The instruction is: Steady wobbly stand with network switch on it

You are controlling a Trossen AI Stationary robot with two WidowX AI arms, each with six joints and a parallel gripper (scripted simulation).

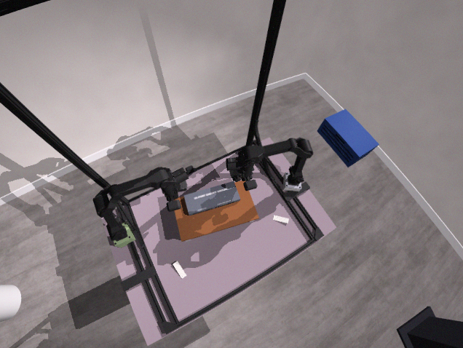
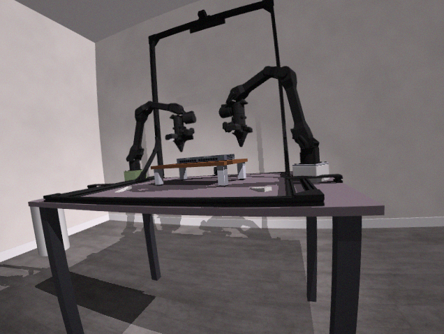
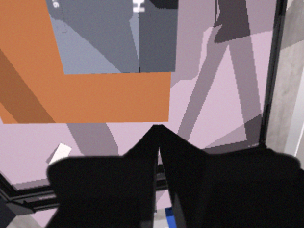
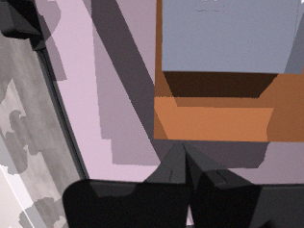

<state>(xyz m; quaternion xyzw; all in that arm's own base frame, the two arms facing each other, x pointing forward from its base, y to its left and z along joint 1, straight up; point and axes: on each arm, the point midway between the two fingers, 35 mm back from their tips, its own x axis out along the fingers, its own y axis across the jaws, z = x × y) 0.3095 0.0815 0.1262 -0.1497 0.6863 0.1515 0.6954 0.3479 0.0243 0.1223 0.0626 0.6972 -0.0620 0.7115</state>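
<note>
The orange-topped stand (image 1: 217,218) (image 2: 222,175) rests on short pale legs on the mauve table, with the grey network switch (image 1: 212,197) lying on its back half. One white wedge (image 1: 281,219) lies on the table to the stand's right. Another wedge (image 1: 179,269) lies at the front left. My left gripper (image 1: 248,183) is shut and empty, hanging above the stand's right end (image 3: 96,100). My right gripper (image 1: 173,204) is shut and empty above the stand's left end (image 4: 216,119). Both hover well clear of the switch (image 2: 205,158).
A black frame rail (image 1: 299,220) borders the work area, and two gantry posts (image 1: 261,70) rise behind the stand. A blue box (image 1: 348,136) floats off the table at the right. The arm bases (image 1: 295,186) stand at the table's sides.
</note>
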